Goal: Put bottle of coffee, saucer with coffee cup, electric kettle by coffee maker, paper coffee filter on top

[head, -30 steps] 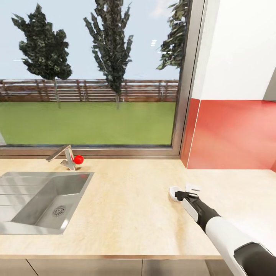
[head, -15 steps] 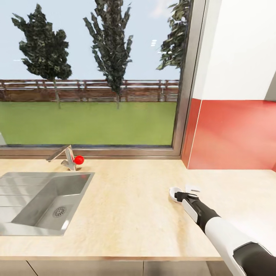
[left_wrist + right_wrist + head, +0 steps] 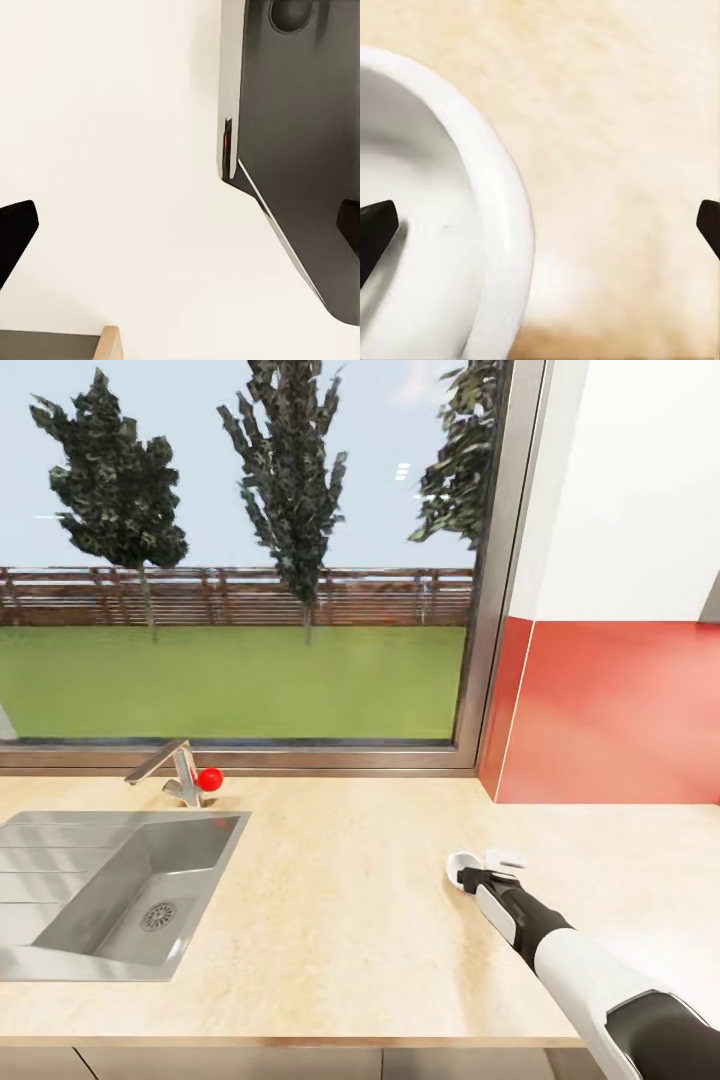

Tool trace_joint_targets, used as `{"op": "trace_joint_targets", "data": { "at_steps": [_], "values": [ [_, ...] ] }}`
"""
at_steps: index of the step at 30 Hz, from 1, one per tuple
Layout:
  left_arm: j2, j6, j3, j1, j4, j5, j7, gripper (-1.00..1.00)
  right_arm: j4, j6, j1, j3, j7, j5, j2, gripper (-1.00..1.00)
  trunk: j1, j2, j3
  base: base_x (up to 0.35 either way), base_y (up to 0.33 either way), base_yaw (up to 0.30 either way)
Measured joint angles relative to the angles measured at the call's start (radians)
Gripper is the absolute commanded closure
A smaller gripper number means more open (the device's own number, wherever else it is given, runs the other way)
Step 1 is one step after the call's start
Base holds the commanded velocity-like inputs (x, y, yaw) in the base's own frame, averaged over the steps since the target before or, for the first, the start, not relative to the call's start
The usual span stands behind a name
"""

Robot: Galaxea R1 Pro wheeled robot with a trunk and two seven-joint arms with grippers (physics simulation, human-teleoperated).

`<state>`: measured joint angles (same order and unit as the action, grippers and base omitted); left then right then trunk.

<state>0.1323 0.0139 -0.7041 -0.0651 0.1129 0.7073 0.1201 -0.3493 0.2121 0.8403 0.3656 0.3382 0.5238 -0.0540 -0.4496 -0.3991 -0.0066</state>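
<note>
A white round dish [image 3: 455, 858] lies on the beige countertop [image 3: 340, 900] right of the middle; whether it is the saucer or the coffee cup, I cannot tell. My right gripper [image 3: 482, 866] reaches down over it. In the right wrist view its rim [image 3: 506, 225] curves between the two dark fingertips [image 3: 376, 229], one over the dish's inside and the other over bare counter. The right gripper [image 3: 542, 229] is open and holds nothing. My left gripper [image 3: 180, 225] is open too, facing a pale surface and a dark panel [image 3: 300, 150].
A steel sink [image 3: 110, 890] is set into the counter at the left, with a faucet [image 3: 165, 765] and its red knob [image 3: 209, 779] behind it. A large window [image 3: 240, 560] runs along the back. A red backsplash [image 3: 620, 710] covers the right wall.
The whole picture has shifted slightly, so the camera has moved. My right gripper stays over the white dish, with no visible change in its opening.
</note>
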Motion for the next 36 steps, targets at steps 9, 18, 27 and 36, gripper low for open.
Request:
{"op": "trace_joint_targets", "data": {
  "at_steps": [9, 18, 27, 36],
  "values": [
    [0.000, 0.000, 0.001, 0.000, 0.000, 0.000, 0.000, -1.00, 0.000, -0.012, 0.001, -0.001, 0.002, -0.020, 0.000, 1.00, 0.000, -0.001, 0.000, 0.000, 0.000, 0.000],
    [0.000, 0.000, 0.000, 0.000, 0.000, 0.000, 0.000, -1.00, -0.001, -0.015, 0.001, -0.001, 0.000, -0.007, 0.000, 1.00, 0.000, 0.000, 0.000, 0.000, 0.000, 0.000],
    [0.000, 0.000, 0.000, 0.000, 0.000, 0.000, 0.000, -1.00, -0.003, -0.015, 0.000, -0.001, 0.000, -0.003, 0.000, 1.00, 0.000, 0.000, 0.000, 0.000, 0.000, 0.000],
    [0.000, 0.001, -0.001, 0.000, 0.000, 0.000, 0.000, -1.00, -0.004, -0.014, 0.000, 0.000, -0.001, 0.001, 0.001, 1.00, 0.000, 0.000, 0.000, 0.000, 0.000, 0.000]
  ]
}}
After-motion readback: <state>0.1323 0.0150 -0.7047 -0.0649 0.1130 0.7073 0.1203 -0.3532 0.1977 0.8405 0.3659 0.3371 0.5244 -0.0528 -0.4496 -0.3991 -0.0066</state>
